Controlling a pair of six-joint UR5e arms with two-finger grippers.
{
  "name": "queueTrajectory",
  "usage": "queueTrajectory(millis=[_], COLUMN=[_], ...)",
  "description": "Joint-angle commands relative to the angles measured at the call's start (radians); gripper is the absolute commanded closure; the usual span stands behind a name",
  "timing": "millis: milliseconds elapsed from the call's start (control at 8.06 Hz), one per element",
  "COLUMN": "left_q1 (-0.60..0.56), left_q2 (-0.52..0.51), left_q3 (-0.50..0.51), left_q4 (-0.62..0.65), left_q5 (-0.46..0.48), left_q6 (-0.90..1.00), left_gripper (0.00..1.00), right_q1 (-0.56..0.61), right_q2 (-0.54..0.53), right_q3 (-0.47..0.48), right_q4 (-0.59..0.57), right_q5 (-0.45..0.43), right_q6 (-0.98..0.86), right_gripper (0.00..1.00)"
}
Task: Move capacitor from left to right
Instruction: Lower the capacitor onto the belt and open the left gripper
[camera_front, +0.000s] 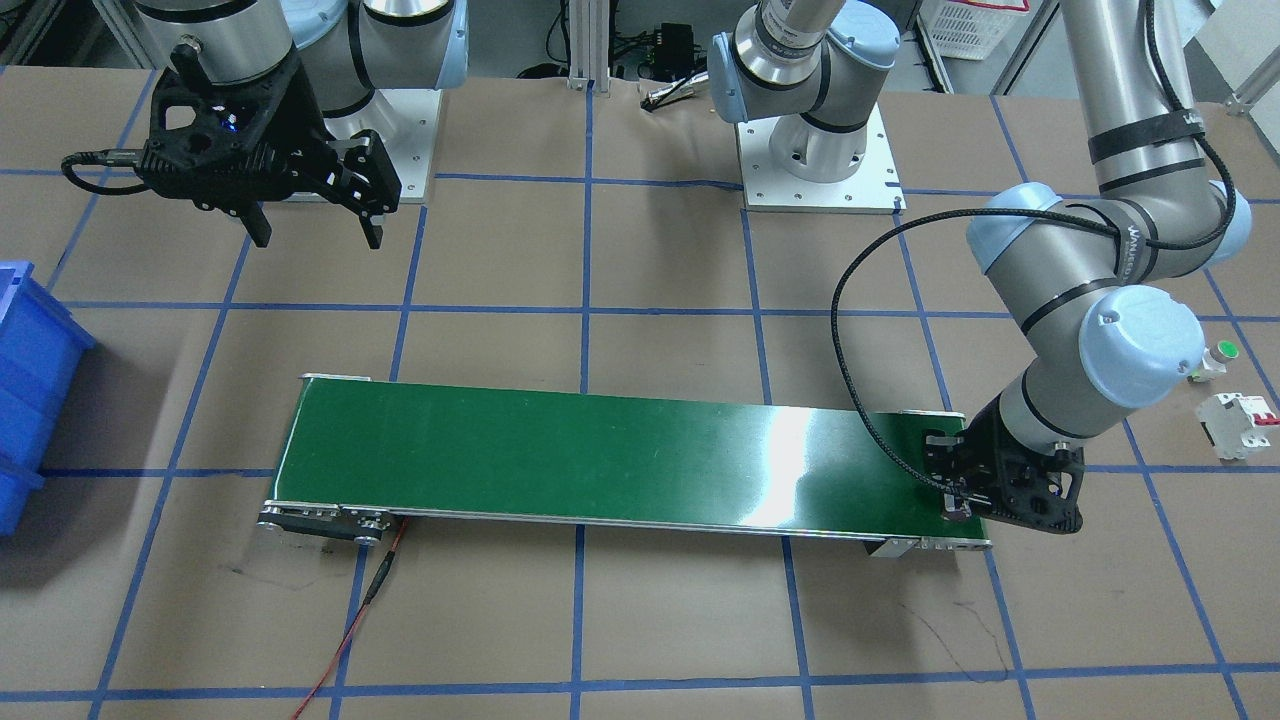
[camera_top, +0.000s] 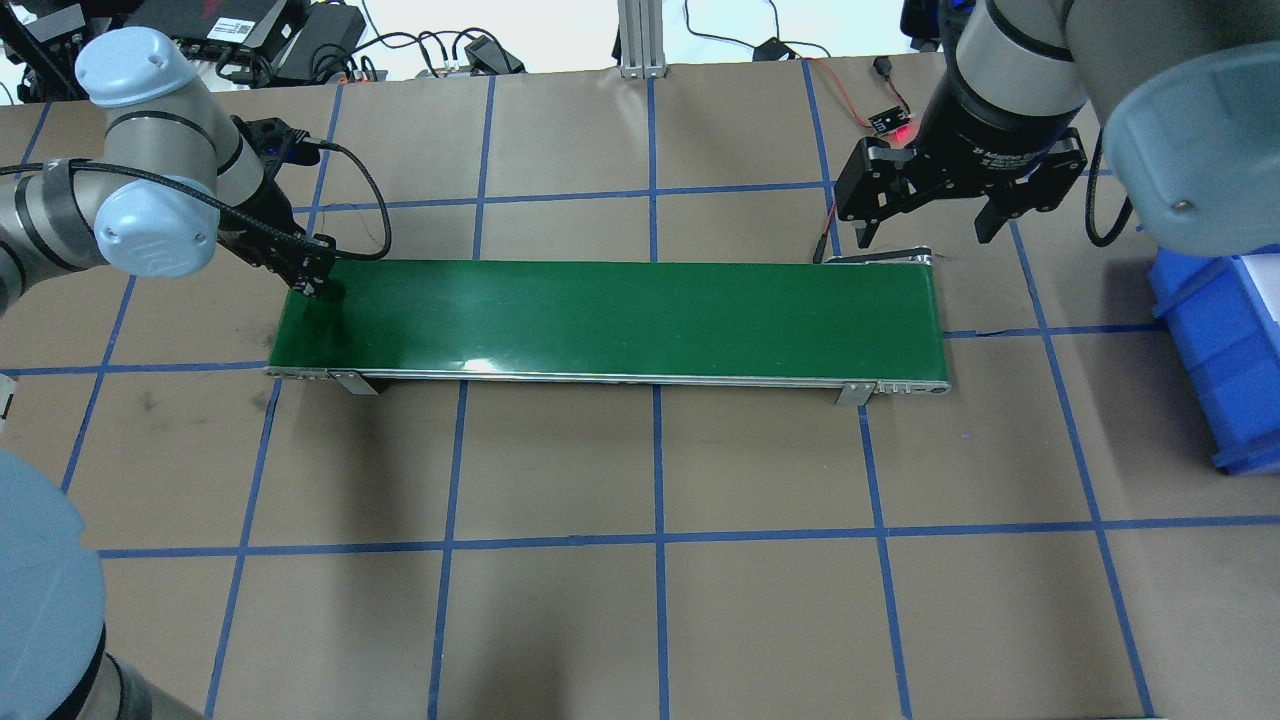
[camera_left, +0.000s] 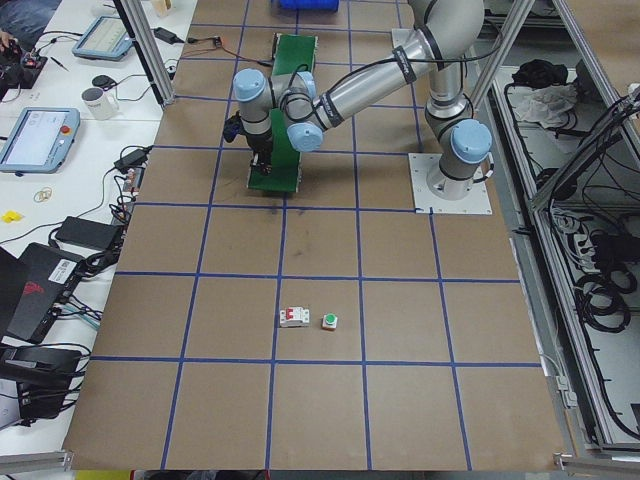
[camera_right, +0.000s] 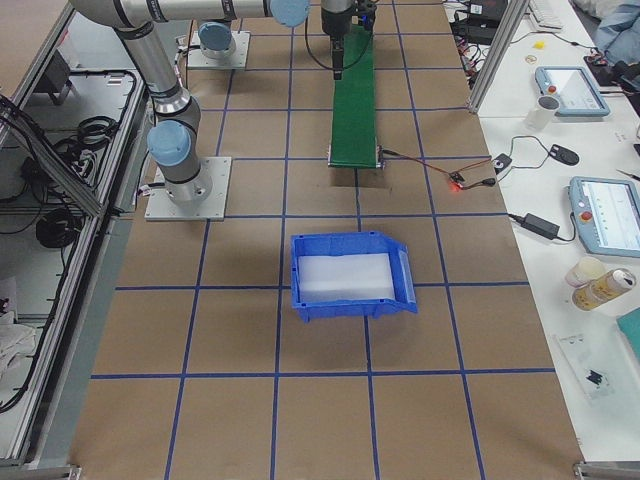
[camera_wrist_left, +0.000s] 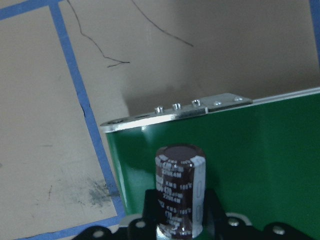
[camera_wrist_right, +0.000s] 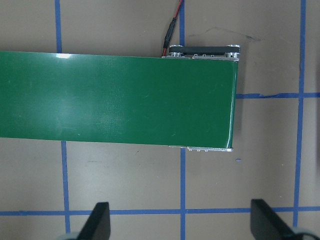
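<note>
Left hand (camera_front: 957, 508) points straight down, low over the belt (camera_front: 600, 450) end, gripping the capacitor (camera_wrist_left: 179, 190).

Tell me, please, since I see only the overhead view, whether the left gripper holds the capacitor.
Observer: Yes. The left wrist view shows the capacitor clamped in the left gripper, over the end of the belt. I cannot tell whether it touches the belt.
Operator: Is the right gripper ready?
Observer: In the right wrist view its fingers are spread, with the belt's other end in sight beyond them.
Operator: Is anything else at the left end?
Observer: The front view shows a breaker and a button lying past the belt's end, apart from it.
</note>
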Motion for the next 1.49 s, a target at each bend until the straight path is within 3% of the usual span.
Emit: queueTrajectory(millis=[0,248,496,745,993,1365], left_q1=[0.000,-0.020,-0.026,-0.017,-0.051,-0.090], left_q2=[0.021,0.085,0.203,0.367,0.449,0.455], left_q3=[-0.001,0.012,0.012,0.015,0.012,0.013], left_q4=[-0.030,-0.254,-0.318,-0.511,-0.515,-0.515], left_q5=[0.004,0.018,0.018,0.020,-0.037,-0.053], left_q6=[-0.026,-0.284,-0.307,-0.312,-0.320,-0.323], left_gripper=[0.01,0.00,0.00,0.00,0.00,0.00], right_q1=[0.000,0.000,0.000,0.000,-0.001,-0.001], right_q2=[0.000,0.000,0.000,0.000,0.017,0.187], right_q3=[0.000,0.000,0.000,0.000,0.005,0.009], right_q4=[0.001,0.001,0.001,-0.001,-0.004,-0.094], right_q5=[0.000,0.002,0.000,0.000,0.006,0.002], right_q6=[0.000,0.000,0.000,0.000,0.000,0.000], right_gripper=[0.00,0.00,0.00,0.00,0.00,0.00])
